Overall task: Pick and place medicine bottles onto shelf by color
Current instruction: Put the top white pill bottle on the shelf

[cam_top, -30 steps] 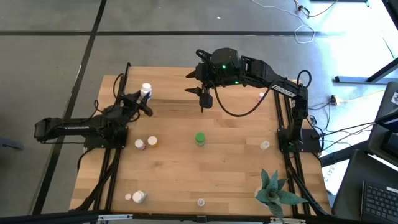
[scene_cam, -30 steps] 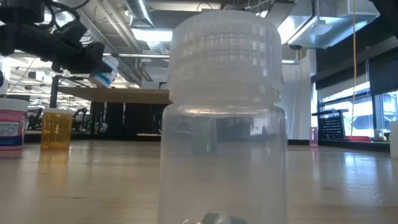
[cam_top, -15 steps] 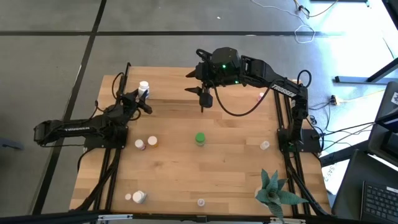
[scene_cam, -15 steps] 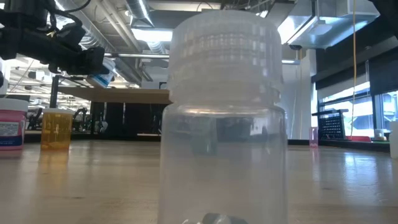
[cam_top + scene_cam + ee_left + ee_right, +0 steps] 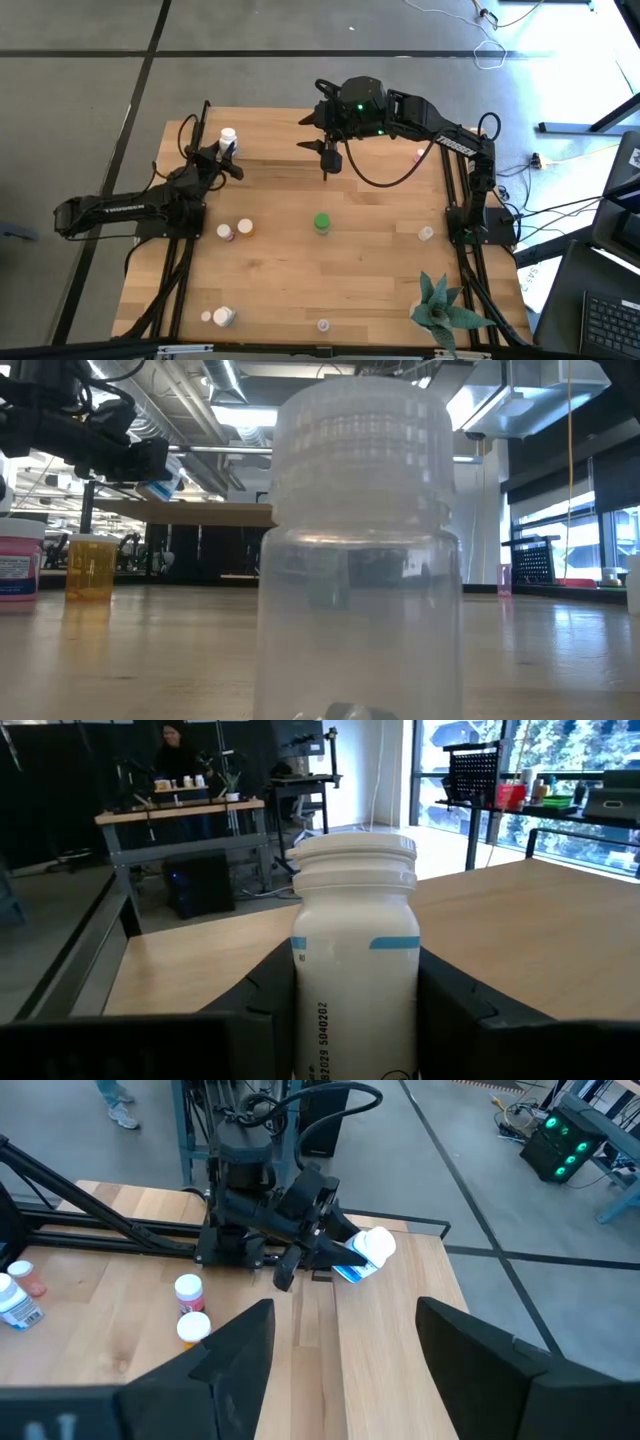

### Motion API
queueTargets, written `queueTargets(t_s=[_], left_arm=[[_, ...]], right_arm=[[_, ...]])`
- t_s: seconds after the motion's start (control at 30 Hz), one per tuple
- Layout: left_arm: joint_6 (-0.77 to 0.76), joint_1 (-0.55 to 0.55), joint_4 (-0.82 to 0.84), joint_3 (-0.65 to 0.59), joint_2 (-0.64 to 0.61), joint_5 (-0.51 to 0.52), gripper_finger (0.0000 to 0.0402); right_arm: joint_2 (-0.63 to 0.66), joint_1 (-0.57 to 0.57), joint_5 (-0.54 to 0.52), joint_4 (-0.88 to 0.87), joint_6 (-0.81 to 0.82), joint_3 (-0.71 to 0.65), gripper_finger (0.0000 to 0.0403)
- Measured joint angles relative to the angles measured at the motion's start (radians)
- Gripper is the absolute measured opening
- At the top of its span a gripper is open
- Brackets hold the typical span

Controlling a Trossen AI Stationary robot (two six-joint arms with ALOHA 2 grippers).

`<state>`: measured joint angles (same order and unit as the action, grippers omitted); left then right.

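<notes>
My left gripper is at the table's far left, shut on a white medicine bottle with a white cap and a blue-banded label. The bottle is up in the air. My right gripper hangs open and empty high over the far middle of the table. A green bottle stands mid-table. Other small bottles stand in a pair on the left and at the near left. A clear one fills the low view. A light wood platform on a thin black post, perhaps the shelf, shows behind the left gripper. My left gripper pinches the white bottle's body between its two fingers, one on each side, below the cap. The fingers come in about level from the table's left. The bottle is lifted clear of the table and tilted, its cap toward the far edge.
A green spiky plant stands at the near right corner. A small bottle and a pink one stand near the right arm's frame. A pink-labelled jar and an orange bottle show at the low view's left.
My left gripper has swung a little toward the table's far left corner, carrying the white bottle with it. The bottle stays pinched and clear of the table.
</notes>
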<state>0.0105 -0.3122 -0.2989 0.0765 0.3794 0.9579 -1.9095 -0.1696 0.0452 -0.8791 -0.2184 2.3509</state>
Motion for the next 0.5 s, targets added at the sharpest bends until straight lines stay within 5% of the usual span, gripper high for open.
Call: queueTargets(t_s=[0.5], left_arm=[[0.048,0.000,0.000,-0.001,0.000,0.027,0.0167]], right_arm=[[0.000,0.000,0.000,0.000,0.002,0.000,0.0245]])
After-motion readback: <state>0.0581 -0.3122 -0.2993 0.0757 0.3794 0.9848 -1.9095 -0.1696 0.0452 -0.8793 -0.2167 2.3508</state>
